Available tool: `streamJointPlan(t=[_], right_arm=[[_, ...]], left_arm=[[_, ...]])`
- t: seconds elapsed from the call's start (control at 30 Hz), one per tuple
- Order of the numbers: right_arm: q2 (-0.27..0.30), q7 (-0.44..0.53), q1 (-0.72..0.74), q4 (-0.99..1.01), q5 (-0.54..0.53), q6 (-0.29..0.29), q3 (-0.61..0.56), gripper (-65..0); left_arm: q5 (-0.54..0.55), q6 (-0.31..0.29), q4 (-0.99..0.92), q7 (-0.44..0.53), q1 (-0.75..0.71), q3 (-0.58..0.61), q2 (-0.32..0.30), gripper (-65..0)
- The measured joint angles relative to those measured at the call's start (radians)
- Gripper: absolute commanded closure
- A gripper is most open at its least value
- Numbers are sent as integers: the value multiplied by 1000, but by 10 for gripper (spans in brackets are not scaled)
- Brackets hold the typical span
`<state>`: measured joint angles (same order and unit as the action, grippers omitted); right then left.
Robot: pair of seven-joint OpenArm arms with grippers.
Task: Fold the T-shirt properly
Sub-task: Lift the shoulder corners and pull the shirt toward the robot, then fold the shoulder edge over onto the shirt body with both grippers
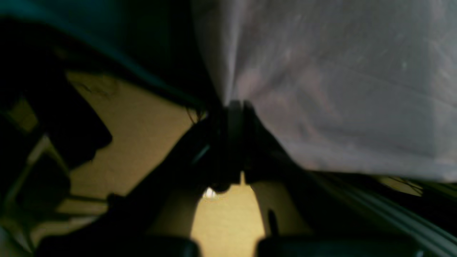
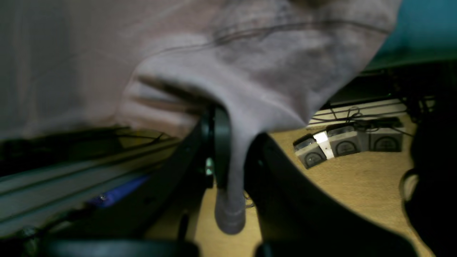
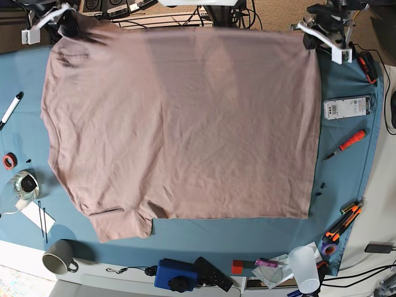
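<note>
The dusty-pink T-shirt (image 3: 179, 124) hangs stretched flat over the blue table cloth (image 3: 346, 179), one sleeve at the lower left. My right gripper (image 3: 68, 25) is shut on its far left corner. In the right wrist view the fabric (image 2: 250, 64) bunches down between the shut fingers of this gripper (image 2: 228, 142). My left gripper (image 3: 307, 36) is shut on the far right corner. In the left wrist view the cloth (image 1: 339, 89) fans out from this gripper (image 1: 235, 107), which is pinched on it.
Left of the shirt lie a pen (image 3: 11, 108), a red tape roll (image 3: 8, 161), a glass jar (image 3: 25, 184) and a mug (image 3: 59, 257). To the right are a white device (image 3: 346, 108) and a red screwdriver (image 3: 346, 143). A blue box (image 3: 175, 274) and a plastic cup (image 3: 304, 267) stand at the front edge.
</note>
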<state>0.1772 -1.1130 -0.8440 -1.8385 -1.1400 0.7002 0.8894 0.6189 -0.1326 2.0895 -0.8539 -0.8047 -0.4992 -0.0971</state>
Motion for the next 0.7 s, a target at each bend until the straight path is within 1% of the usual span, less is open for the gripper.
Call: streamJointPlan(t=[0.1,0.17,0.23,0.4,0.7], right_arm=[[0,-25,-6,-1,-68,0,53,0],[0,-25,-6,-1,-73,1,77,0],[0,-28,-6,-1,-89,1,80,0],[0,-42,29,-1,-82,0,80,0],[0,-39,107,-1,-16,4,80,0]], left_arm=[[47,-8,8,-11,-20,-49,0,0],[50,-8,8,-14,-20,-79,0,0],[74,-11,8,-14,-19,-100,0,0],[90,-11,8,-13,-7,-104,0,0],[91,-11,8,-2,37,-104,0,0]])
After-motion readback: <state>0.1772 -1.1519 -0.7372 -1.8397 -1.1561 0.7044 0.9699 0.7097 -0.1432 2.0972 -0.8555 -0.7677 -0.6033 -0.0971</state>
